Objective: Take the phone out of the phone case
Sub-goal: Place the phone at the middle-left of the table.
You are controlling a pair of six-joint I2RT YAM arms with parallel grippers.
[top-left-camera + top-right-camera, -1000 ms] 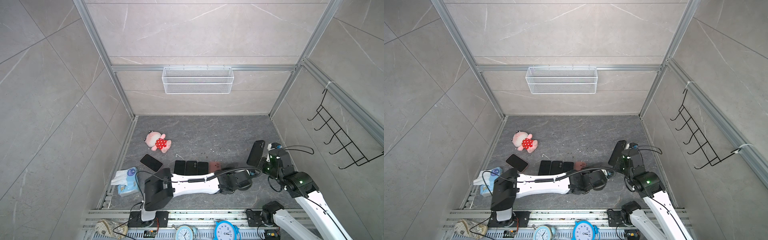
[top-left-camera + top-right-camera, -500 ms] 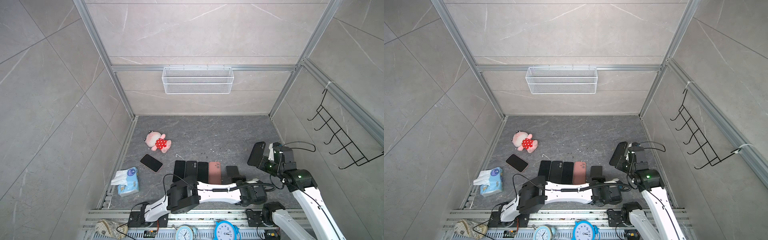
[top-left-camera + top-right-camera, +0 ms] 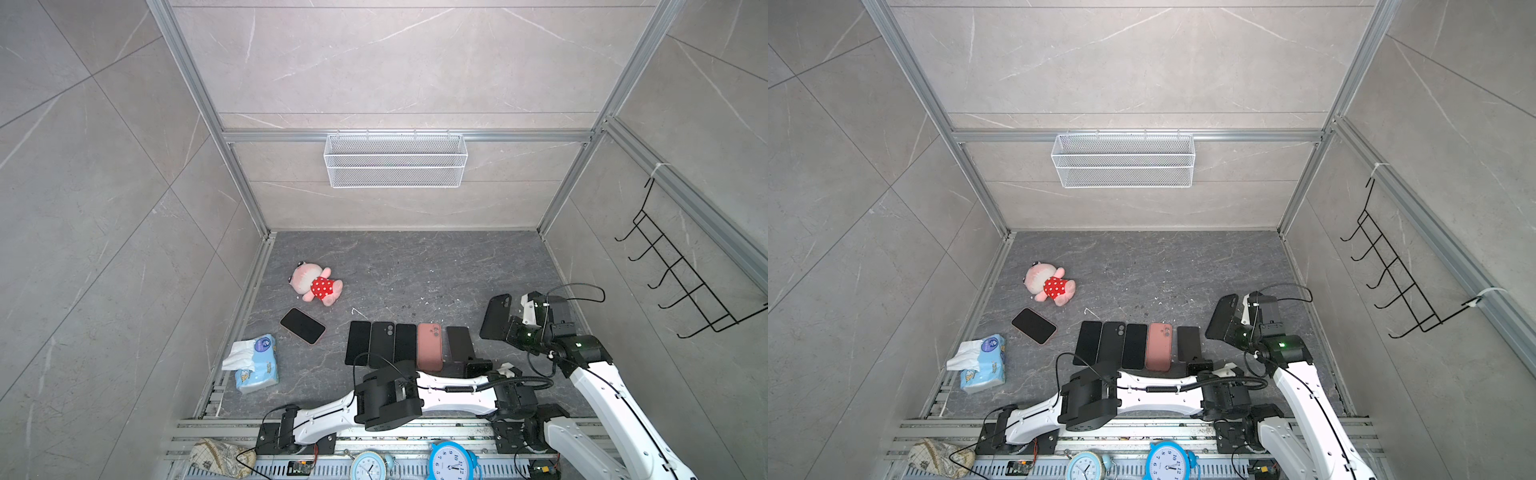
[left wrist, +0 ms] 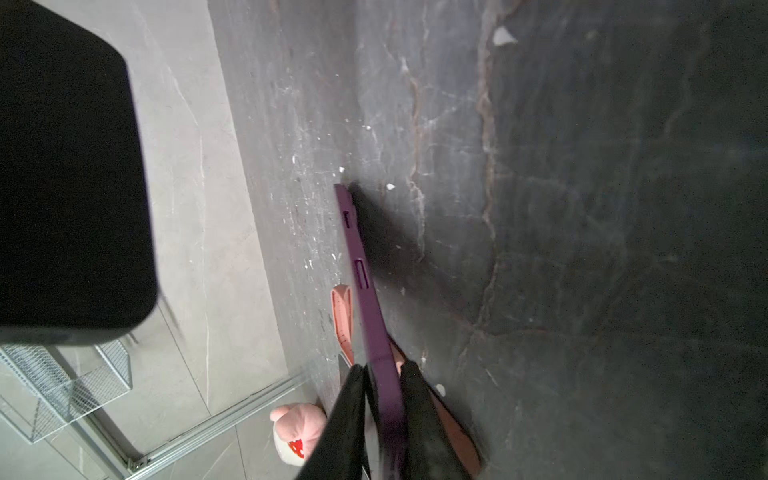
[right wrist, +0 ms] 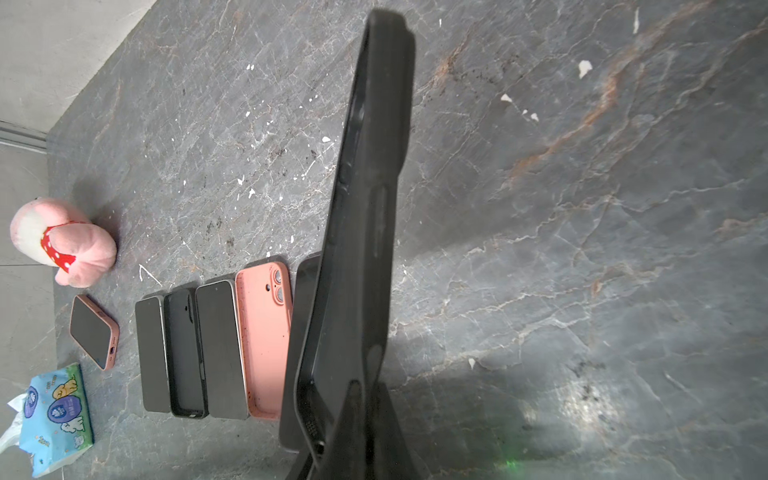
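Grey stone floor (image 3: 415,270) | right gripper (image 3: 512,330) clamps empty case (image 3: 494,318) aloft | left gripper (image 4: 382,374) straddles phone (image 4: 368,286) (grip unclear) | step: laying phone down | next: release cleanly, then retreat

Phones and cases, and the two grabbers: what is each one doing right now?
black case, held up in the air, looks empty
right gripper, shut on the black case
purple phone, tilted
left gripper, fingers either side of purple phone, grip unclear
pink-cased phone, flat, screen up
tissue pack, open, tissue poking out
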